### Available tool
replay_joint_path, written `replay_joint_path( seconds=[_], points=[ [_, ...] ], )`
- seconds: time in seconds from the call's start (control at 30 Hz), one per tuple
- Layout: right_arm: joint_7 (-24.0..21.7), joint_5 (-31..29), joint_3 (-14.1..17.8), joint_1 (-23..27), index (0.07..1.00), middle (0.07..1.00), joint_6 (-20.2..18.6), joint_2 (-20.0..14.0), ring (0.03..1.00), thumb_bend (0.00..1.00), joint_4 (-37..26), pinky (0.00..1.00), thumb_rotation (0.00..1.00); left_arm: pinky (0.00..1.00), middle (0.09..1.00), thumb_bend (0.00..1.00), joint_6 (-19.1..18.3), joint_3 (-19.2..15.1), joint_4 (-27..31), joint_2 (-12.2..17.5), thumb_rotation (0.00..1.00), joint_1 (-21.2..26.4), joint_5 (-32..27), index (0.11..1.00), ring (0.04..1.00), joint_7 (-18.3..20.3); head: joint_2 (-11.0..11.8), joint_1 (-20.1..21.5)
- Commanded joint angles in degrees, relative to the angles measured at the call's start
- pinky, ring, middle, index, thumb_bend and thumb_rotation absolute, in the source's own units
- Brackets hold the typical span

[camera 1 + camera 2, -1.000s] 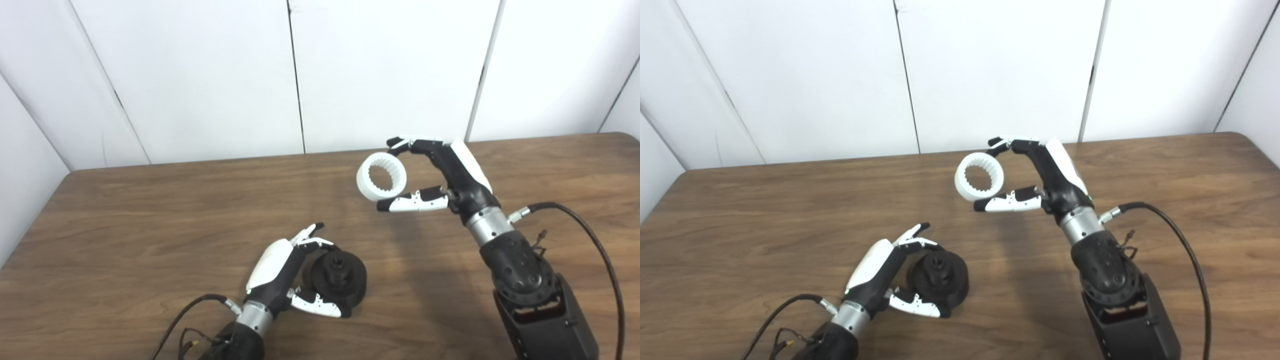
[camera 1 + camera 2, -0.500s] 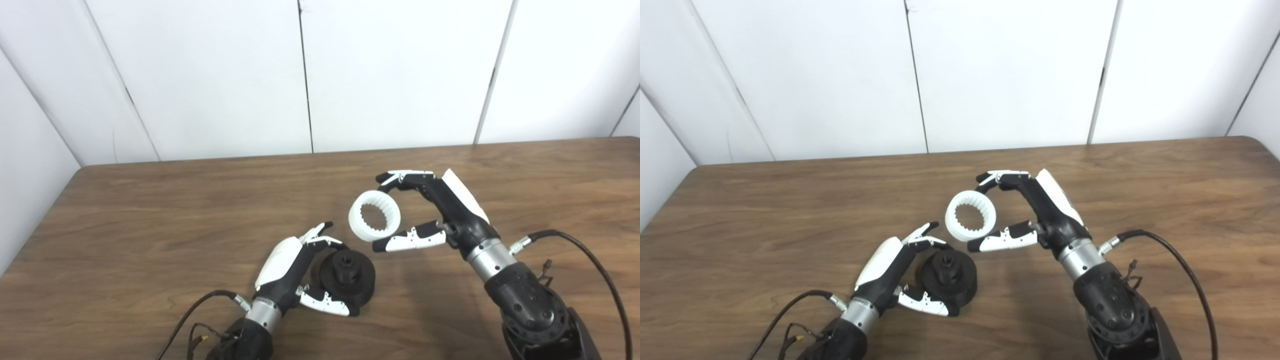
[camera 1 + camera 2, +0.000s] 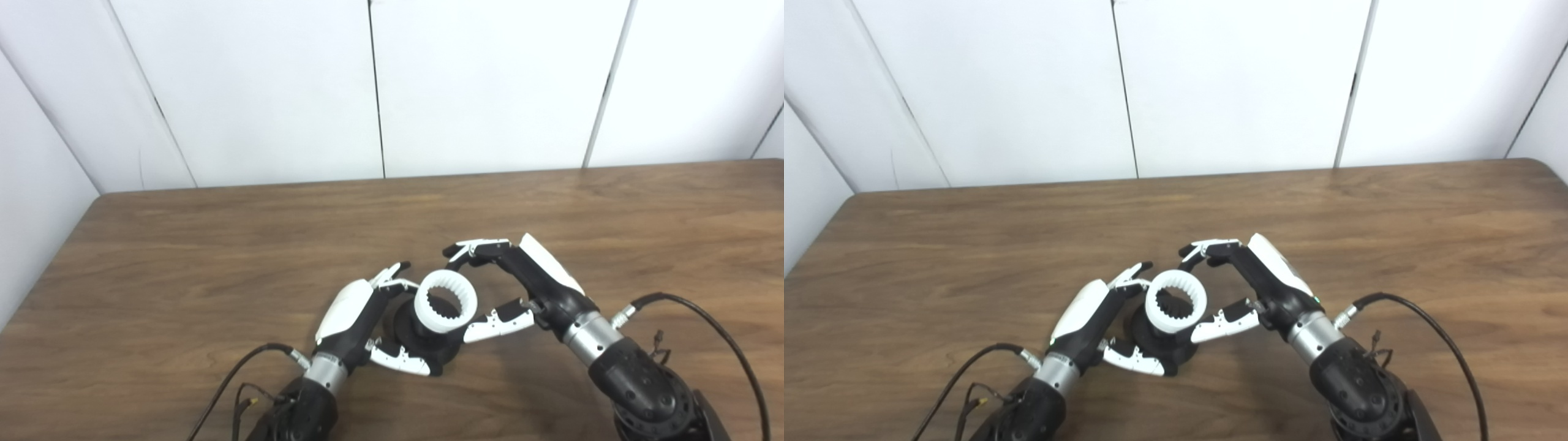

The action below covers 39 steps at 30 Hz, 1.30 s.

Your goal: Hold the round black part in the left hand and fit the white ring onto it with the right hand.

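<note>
White ring (image 3: 446, 301) now lowered over black part (image 3: 429, 344), from well apart

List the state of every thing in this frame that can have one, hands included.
Left hand: shut on the round black part, near the table.
Round black part: held, not yet ringed.
Right hand: shut on the white ring.
White ring: held over the black part, tilted, whether touching cannot be told.
Table: bears the work.

Left hand (image 3: 355, 318) and right hand (image 3: 520, 288) both clasped.
</note>
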<state>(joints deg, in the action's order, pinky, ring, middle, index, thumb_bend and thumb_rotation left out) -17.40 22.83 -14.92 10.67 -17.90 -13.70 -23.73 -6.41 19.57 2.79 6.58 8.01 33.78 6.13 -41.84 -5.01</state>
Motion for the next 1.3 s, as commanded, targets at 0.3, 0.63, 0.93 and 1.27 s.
replay_joint_path(
  seconds=[0.3,0.63,0.93,1.27],
  points=[
    [0.92,1.03,-0.78,1.4,0.481,0.784,3.87,-0.02,0.849,0.52,4.31,0.76,0.14,0.92,0.966,0.99,-1.26,1.12,-0.41,-0.3,0.24,0.39,0.97,0.597,0.964,0.8,-0.3,-0.52],
    [1.16,1.96,-0.87,2.41,0.48,0.785,3.61,0.83,0.855,0.52,6.08,0.77,0.14,0.93,0.969,0.99,-2.07,1.27,0.24,-0.44,0.25,0.2,1.24,0.601,0.969,1.43,-0.38,-0.6],
    [2.05,2.11,-0.76,3.21,0.48,0.779,3.68,1.83,0.846,0.52,7.06,0.76,0.14,0.93,0.971,0.99,-1.97,1.52,0.08,-0.29,0.25,0.19,1.08,0.604,0.969,1.35,-0.44,-0.8],
    [1.59,3.24,-1.12,4.3,0.48,0.786,2.46,2.77,0.852,0.52,6.94,0.75,0.14,0.93,0.973,0.99,-2.23,1.75,0.3,-0.25,0.25,0.1,1.23,0.607,0.973,1.58,-0.74,-0.9]
  ],
)
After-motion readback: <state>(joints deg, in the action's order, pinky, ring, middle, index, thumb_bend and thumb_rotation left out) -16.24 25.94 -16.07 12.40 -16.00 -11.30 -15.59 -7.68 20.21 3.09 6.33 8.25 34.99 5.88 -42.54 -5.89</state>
